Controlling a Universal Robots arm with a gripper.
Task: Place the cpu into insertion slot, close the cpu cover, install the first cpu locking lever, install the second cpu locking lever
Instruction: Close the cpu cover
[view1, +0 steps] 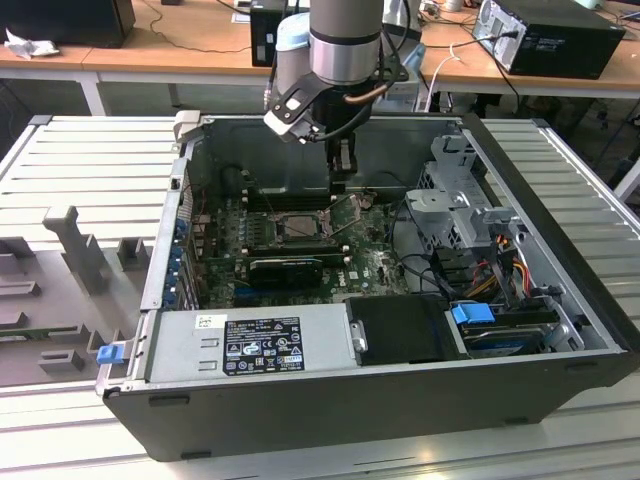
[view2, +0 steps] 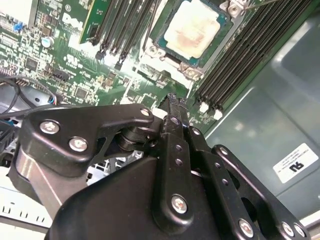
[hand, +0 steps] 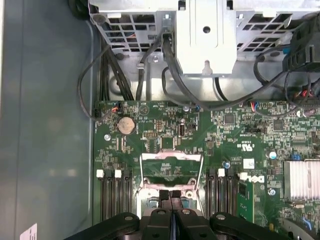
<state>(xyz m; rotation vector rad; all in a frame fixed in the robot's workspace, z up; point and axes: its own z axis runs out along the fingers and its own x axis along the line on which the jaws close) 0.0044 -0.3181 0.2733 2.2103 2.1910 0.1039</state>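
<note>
The cpu (view2: 192, 29) is already sitting pale face up in the insertion slot (view1: 300, 226), a bit above centre in the exterior view. My tool (view1: 339, 188) is pinched narrow, fingers together with nothing in them, and hangs just up and right of the slot in that frame.

The cpu cover (hand: 172, 158) looks flipped up to me, not down over the chip. My worry is that closed tips pushing that thin frame off-centre could skate off it and land on the chip or the green board (hand: 160, 115).

The black memory slots (view2: 250, 55) sit just beside the socket, so any sideways drift could clip their white latches (view2: 204, 107). And if the chip isn't fully seated, forcing the cover down could bend pins.
</note>
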